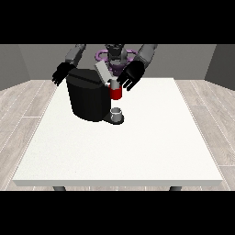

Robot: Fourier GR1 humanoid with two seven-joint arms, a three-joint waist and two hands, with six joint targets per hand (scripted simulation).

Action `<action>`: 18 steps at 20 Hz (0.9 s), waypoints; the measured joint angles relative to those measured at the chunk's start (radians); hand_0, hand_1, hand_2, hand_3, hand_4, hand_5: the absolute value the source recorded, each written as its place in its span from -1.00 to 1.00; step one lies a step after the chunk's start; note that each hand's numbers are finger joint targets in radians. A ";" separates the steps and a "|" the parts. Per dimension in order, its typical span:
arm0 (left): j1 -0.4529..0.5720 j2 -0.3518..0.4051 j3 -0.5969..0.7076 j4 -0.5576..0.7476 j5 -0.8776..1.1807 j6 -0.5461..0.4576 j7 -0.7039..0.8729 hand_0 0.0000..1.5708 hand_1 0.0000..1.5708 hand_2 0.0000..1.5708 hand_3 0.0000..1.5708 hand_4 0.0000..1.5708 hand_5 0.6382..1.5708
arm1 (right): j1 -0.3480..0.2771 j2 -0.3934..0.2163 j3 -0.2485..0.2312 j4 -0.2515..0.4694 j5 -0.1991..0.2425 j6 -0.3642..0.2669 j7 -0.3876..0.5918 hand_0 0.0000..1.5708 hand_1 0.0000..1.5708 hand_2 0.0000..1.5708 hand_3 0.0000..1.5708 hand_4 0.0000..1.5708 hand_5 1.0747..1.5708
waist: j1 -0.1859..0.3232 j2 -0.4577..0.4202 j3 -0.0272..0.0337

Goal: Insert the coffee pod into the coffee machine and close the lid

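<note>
A black coffee machine (89,98) is seen standing on the white tabletop (124,147), toward the far edge and left of the middle. Its grey lid (102,72) is raised and tilted back, so the machine is not yet closed. At the machine's front right, a red part (115,93) is seen below the lid, with a small grey piece on top of it; whether that piece is the coffee pod cannot be told. Below it, a small grey cup (117,112) is set on the machine's dark base.

The hand at the view's right (131,75) is held just beside the raised lid and above the red part, with its fingers spread and pointing downward; nothing is clasped in it. Whether it touches the lid cannot be told.

The hand at the view's left (60,72) is held behind the machine's upper left corner, above the far edge of the tabletop. Its fingers are hanging relaxed and apart, and nothing is held by it.
</note>
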 measured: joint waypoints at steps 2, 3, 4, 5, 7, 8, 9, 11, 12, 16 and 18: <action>0.007 -0.008 -0.006 -0.002 -0.006 -0.001 0.000 0.34 0.34 0.42 0.21 -0.54 1.00 | 0.000 0.004 -0.007 0.004 -0.008 -0.002 0.001 -1.00 -1.00 -1.00 -1.00 -0.41 1.00 | 0.007 -0.010 0.0003; 0.007 -0.004 -0.006 -0.004 -0.007 -0.002 -0.002 0.35 0.35 0.43 0.22 -0.53 1.00 | 0.012 0.008 -0.006 0.010 -0.008 0.000 -0.020 -1.00 -1.00 -1.00 -1.00 -0.42 1.00 | 0.008 -0.009 0.0002; 0.006 -0.001 -0.006 -0.005 -0.008 -0.006 -0.007 0.34 0.34 0.43 0.23 -0.54 1.00 | 0.013 0.007 -0.008 0.013 -0.011 0.005 -0.025 -1.00 -1.00 -1.00 -1.00 -0.47 1.00 | 0.010 -0.006 0.0003; 0.017 -0.007 -0.009 -0.008 -0.010 -0.004 -0.015 0.37 0.37 0.43 0.23 -0.54 1.00 | 0.021 0.007 -0.012 0.020 -0.011 0.002 -0.033 -1.00 -1.00 -1.00 -1.00 -0.42 1.00 | 0.018 -0.012 0.0003; 0.014 0.003 -0.007 -0.008 -0.015 0.004 -0.026 0.36 0.36 0.42 0.18 -0.53 1.00 | 0.011 0.011 -0.004 0.010 -0.007 -0.001 -0.032 -1.00 -1.00 -1.00 -1.00 -0.41 1.00 | 0.014 -0.002 0.0005; 0.015 0.005 -0.008 -0.006 -0.017 -0.002 -0.029 0.30 0.30 0.38 0.15 -0.53 1.00 | 0.011 0.002 -0.007 0.011 -0.006 0.004 -0.029 -1.00 -1.00 -1.00 -1.00 -0.43 1.00 | 0.013 -0.004 -0.0001; 0.008 0.011 -0.005 -0.002 -0.018 -0.005 -0.029 0.16 0.16 0.30 0.10 -0.54 1.00 | 0.002 0.001 -0.006 0.008 -0.003 -0.001 -0.018 -1.00 -1.00 -1.00 -1.00 -0.48 1.00 | 0.010 0.000 -0.0006; 0.007 0.012 -0.016 -0.003 -0.029 -0.017 -0.028 -1.00 -1.00 -0.52 -0.86 -1.00 1.00 | -0.003 0.000 -0.011 0.017 -0.005 -0.003 -0.014 -1.00 -1.00 -1.00 -1.00 -0.47 1.00 | 0.013 -0.004 -0.0007; 0.006 0.021 -0.019 0.002 -0.034 -0.026 -0.033 -1.00 -1.00 -1.00 -1.00 -1.00 1.00 | 0.001 0.005 -0.002 0.010 -0.001 -0.004 -0.009 -1.00 -1.00 -1.00 -1.00 -0.45 1.00 | 0.007 -0.004 -0.0010; 0.002 0.034 -0.034 0.005 -0.054 -0.054 -0.037 -1.00 -1.00 -1.00 -1.00 -1.00 1.00 | -0.006 0.017 0.004 0.013 0.010 -0.025 -0.004 -1.00 -1.00 -1.00 -1.00 -0.56 1.00 | 0.008 -0.007 -0.0006; 0.002 0.033 -0.043 0.001 -0.066 -0.060 -0.031 -1.00 -1.00 -1.00 -1.00 -1.00 1.00 | -0.002 0.014 0.003 0.025 0.010 -0.020 -0.012 -1.00 -1.00 -1.00 -1.00 -0.56 1.00 | 0.011 -0.010 -0.0007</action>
